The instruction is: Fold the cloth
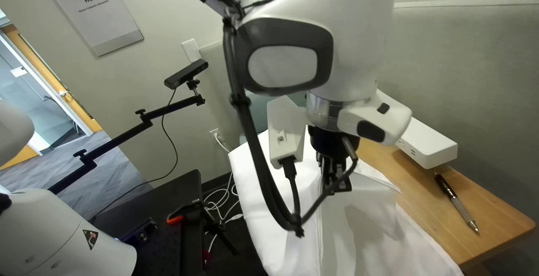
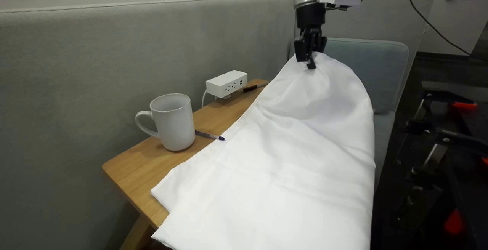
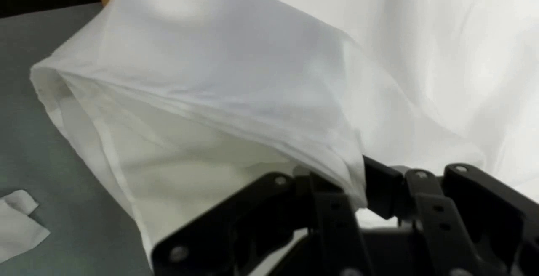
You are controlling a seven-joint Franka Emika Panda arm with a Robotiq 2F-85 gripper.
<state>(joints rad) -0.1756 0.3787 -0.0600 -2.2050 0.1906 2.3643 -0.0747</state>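
We see the gripper [image 3: 360,183] pinching a gathered edge of the cloth [image 2: 289,166] between its fingers [image 3: 382,187]. From that high point the cloth slopes down and covers much of the wooden table [image 2: 141,166]. Alongside, we find a mug [image 2: 173,124], a pen [image 2: 209,135], and a white outlet box [image 2: 227,84] near a dark pen [image 1: 456,201].

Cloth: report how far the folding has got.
Done: the grasp; the pincer is closed on the cloth. In hand: it is raised at the grip, the rest draped across the table. Left, likely: lay it over, release, smooth wrinkles; no finished fold is clear.
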